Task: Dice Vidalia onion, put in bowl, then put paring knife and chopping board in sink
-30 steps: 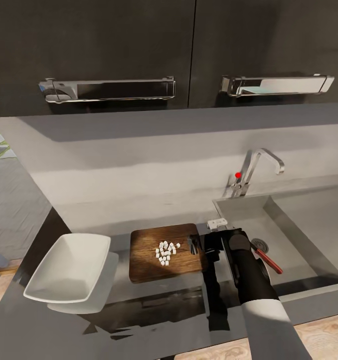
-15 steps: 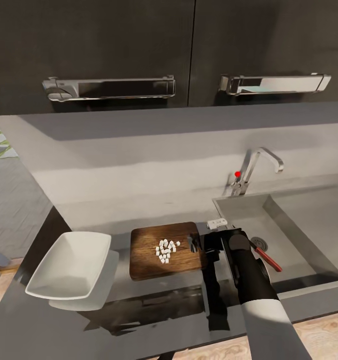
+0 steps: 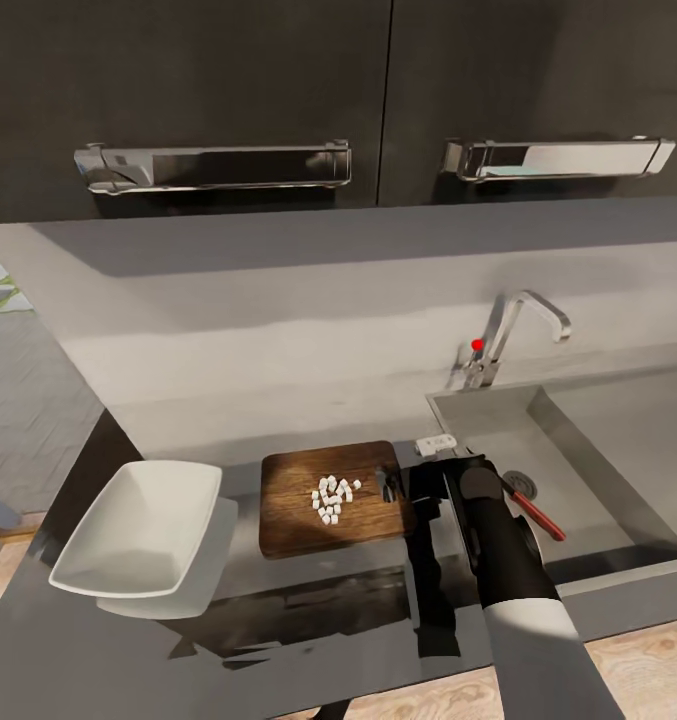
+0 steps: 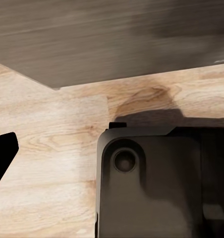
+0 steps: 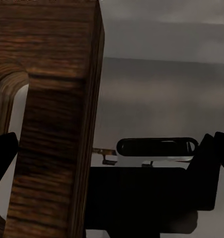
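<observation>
No writing readable anywhere. Right arm reaches forward and down over the countertop, right gripper at the right edge of the chopping board; fingers appear to straddle that edge, but whether they clamp it I cannot tell. Diced onion sits in a small pile on the board. Bowl, left of the board, holds nothing. Paring knife lies in the sink beside the drain. Left gripper's finger spread cannot be told.
</observation>
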Motion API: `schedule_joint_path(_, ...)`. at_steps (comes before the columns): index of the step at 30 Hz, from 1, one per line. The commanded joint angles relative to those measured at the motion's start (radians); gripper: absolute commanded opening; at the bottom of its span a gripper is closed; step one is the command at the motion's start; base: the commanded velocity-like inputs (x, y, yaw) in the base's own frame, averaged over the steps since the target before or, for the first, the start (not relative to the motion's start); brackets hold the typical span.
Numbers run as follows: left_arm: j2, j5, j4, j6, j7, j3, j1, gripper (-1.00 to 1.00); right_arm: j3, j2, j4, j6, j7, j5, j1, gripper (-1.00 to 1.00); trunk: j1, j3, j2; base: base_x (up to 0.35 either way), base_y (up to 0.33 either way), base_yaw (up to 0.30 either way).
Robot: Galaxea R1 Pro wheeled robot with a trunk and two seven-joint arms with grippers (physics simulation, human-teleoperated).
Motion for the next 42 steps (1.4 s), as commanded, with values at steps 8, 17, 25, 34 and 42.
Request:
schedule_joint_path(8, 0.001, 0.006, 0.000, -0.003, 0.005, -0.009, -0.001, 1.00, -0.002, 0.001, 0.016, 0.003, 0.010, 0.006, -0.001, 1.00, 0.001, -0.002, -0.001, 0.000, 0.000, 0.000)
schedule_joint_path(17, 0.001, 0.006, 0.000, -0.003, 0.005, -0.009, -0.001, 1.00, -0.002, 0.001, 0.016, 0.003, 0.008, 0.006, -0.001, 1.00, 0.001, -0.002, -0.001, 0.000, 0.000, 0.000)
schedule_joint_path(25, 0.001, 0.006, 0.000, -0.003, 0.005, -0.009, -0.001, 1.00, -0.002, 0.003, 0.016, 0.004, 0.008, 0.006, -0.001, -1.00, 0.001, -0.002, -0.001, 0.000, 0.000, 0.000)
schedule_joint_path(34, 0.001, 0.006, 0.000, -0.003, 0.005, -0.009, -0.001, 1.00, -0.003, 0.004, 0.016, 0.005, 0.008, 0.006, -0.001, -1.00, 0.001, -0.002, -0.001, 0.000, 0.000, 0.000)
schedule_joint_path(42, 0.001, 0.006, 0.000, -0.003, 0.005, -0.009, -0.001, 1.00, -0.005, 0.004, 0.016, 0.009, 0.008, 0.006, -0.001, -1.00, 0.001, 0.004, -0.001, 0.000, 0.000, 0.000)
